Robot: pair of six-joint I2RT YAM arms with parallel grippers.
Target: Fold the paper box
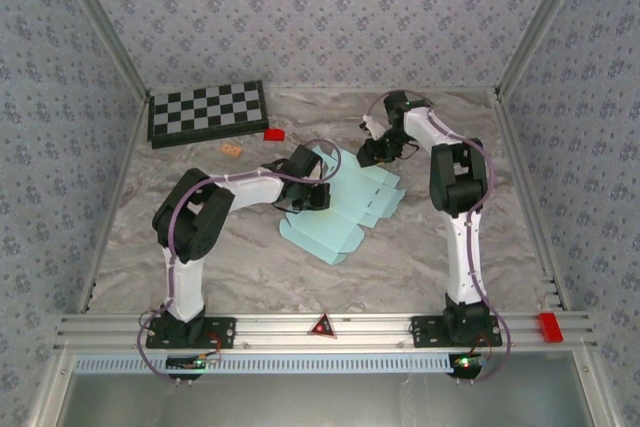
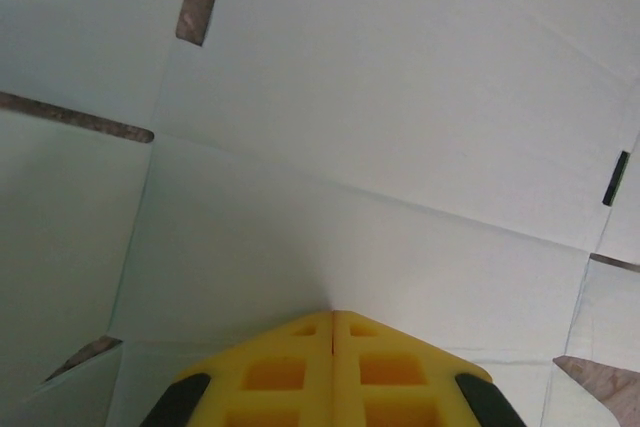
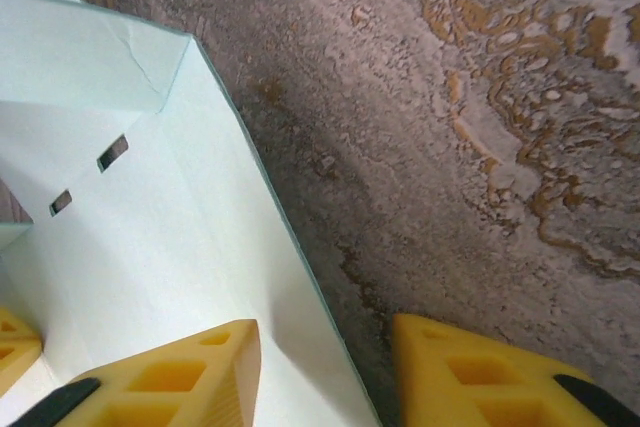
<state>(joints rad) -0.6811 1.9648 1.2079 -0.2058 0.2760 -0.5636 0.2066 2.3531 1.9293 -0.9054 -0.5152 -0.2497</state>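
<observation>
Yellow fingers (image 2: 290, 372) of the left gripper (image 2: 333, 319) are pressing tip to tip, closed on themselves, over the pale paper box (image 1: 345, 209). The top view is showing that sheet lying unfolded at the table's (image 1: 420, 267) centre. The right gripper (image 3: 322, 332) is partly open, straddling the sheet's far edge in its wrist view. Bare marble is stretching lower right, and the checkerboard (image 1: 207, 112) is sitting upper left.

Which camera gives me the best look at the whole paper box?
Top external: the paper box lies spread out, most flaps visible. Left wrist gives close-up panels and creases; right wrist, one edge with slots.
</observation>
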